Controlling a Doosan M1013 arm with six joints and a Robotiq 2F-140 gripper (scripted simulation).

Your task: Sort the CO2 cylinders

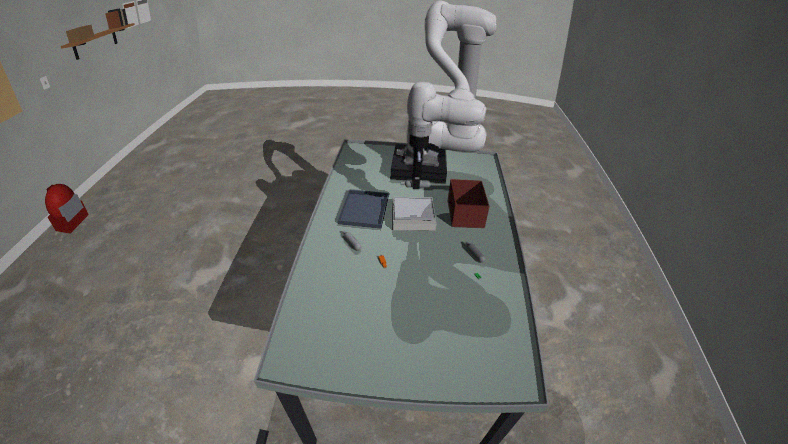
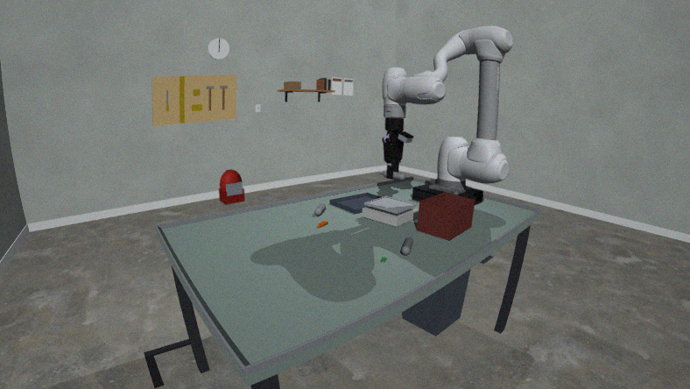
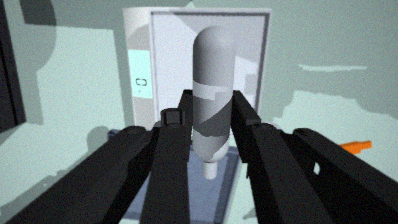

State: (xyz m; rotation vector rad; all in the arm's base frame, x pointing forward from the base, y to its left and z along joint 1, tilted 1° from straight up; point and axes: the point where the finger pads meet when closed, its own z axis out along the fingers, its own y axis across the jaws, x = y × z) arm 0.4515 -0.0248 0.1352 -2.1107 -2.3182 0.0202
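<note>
My gripper is shut on a grey CO2 cylinder and holds it level, high above the table, as the top view and the exterior view also show. Below it in the wrist view lie the white scale, its plate bare, and the edge of the blue-grey tray. Two more grey cylinders lie on the table, one left and one right. The tray, scale and red scrap bin stand in a row.
A small orange piece and a small green piece lie on the table in front of the row. The robot's black base stands behind the scale. The table has a raised rim.
</note>
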